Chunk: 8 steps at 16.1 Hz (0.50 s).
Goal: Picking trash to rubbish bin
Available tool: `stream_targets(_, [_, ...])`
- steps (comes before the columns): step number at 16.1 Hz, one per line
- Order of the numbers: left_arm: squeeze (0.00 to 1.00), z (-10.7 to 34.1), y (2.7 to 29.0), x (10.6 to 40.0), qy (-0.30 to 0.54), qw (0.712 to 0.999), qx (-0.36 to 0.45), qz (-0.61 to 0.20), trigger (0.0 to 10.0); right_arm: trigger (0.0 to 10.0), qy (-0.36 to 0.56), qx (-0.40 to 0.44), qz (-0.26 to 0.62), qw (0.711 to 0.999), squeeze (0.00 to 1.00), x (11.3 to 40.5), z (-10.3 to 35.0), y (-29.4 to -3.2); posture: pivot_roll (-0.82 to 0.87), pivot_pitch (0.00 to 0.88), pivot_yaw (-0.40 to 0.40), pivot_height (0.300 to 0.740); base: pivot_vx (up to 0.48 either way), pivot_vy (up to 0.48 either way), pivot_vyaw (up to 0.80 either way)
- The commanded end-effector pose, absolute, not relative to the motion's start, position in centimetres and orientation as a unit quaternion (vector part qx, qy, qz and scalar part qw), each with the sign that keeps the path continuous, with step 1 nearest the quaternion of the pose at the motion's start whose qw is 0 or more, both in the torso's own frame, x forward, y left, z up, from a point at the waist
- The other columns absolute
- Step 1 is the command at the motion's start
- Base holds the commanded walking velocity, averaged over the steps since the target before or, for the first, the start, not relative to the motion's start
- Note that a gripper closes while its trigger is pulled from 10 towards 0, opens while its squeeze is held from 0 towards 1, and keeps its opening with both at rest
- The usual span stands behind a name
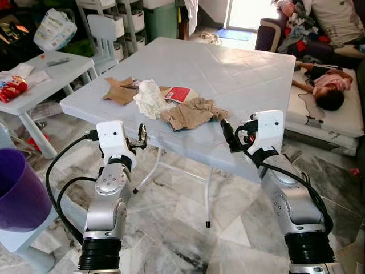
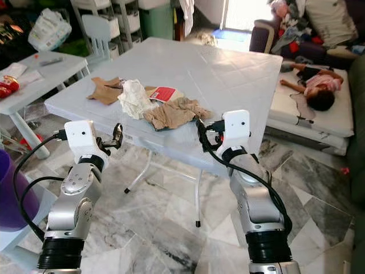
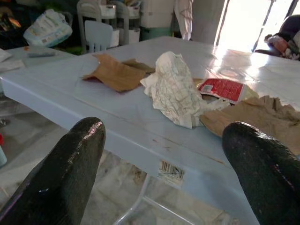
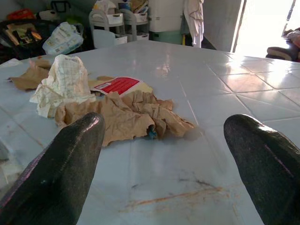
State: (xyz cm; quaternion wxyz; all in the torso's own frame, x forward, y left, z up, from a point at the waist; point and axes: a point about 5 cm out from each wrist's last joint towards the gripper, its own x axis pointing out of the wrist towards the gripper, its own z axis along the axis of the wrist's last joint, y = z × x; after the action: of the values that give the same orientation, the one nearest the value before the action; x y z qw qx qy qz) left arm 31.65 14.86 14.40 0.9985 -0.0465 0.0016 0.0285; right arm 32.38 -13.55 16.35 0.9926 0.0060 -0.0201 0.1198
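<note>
You are looking down at a square pale-blue plastic table [image 1: 239, 68] on thin white legs, standing on a grey-veined marble tile floor [image 1: 188, 228]. To your left sits a smaller white plastic side table [image 1: 51, 74], and behind it a white child-size plastic chair [image 1: 105, 34] and white plastic drawer shelves [image 1: 122, 17]. Bright daylight pours through an open doorway [image 1: 248, 11] at the far end. On your right, a person lies on a white floor mattress [image 1: 342, 117], with a dark purple sofa [image 1: 268, 34] heaped with clothes just behind.
</note>
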Motion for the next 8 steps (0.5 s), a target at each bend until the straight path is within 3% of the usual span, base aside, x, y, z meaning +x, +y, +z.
stream_targets(1, [0.00, 14.96, 14.81, 31.65, -0.005, 0.999, -0.042, 0.032, 10.0, 10.0, -0.019, 0.005, 0.126, 0.992, 0.00, 32.22, 16.49, -13.45, 0.05, 0.091, -0.013, 0.740, 0.000, 0.000, 0.00])
stream_targets(8, [0.00, 15.88, 14.79, 32.13, -0.025, 0.998, -0.057, 0.028, 10.0, 10.0, -0.011, 0.009, 0.147, 0.989, 0.00, 32.28, 16.53, -12.56, 0.05, 0.083, -0.011, 0.740, 0.000, 0.000, 0.00])
